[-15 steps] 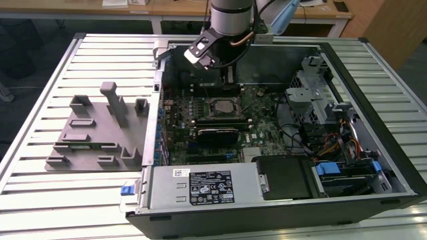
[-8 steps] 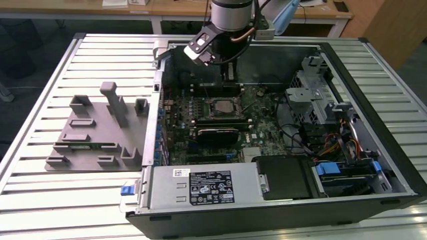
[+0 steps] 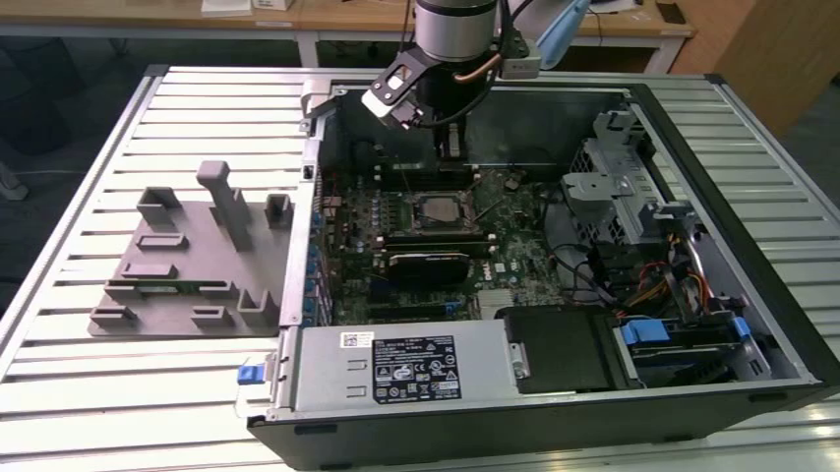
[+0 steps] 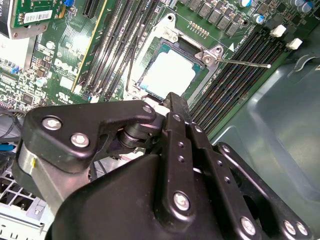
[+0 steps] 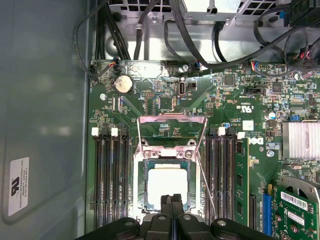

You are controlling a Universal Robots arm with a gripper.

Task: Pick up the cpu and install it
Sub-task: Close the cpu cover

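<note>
there was the gripper point(image 5: 171, 198), poised over one edge of the socket point(image 5: 167, 161), its two fingers pressed together with no gap to speak of and nothing between them. the cpu point(image 5: 166, 186) lay flat inside the socket, silver top up, square to the frame. by the look of it the placing was already done, and the step in hand was the tail end of the install, with the gripper bare above the chip. the load plate point(image 5: 172, 119) stood tipped open at the far side of the socket and the thin lever point(image 4: 245, 63) stuck out beside the socket. i judged that any further move called for a straight path clear of both, with no sideways nudge on the chip. memory slots point(image 5: 107, 180) flanked the socket on both sides, all on the green motherboard point(image 5: 160, 90). beyond the socket, the open computer case point(image 3: 525, 433) lay on its side on a slatted metal table point(image 3: 79, 393). a grey fixture block point(image 3: 184, 265) sat well off from the socket, outside the case, and wooden desks point(image 3: 329, 20) stood at the back.
</note>
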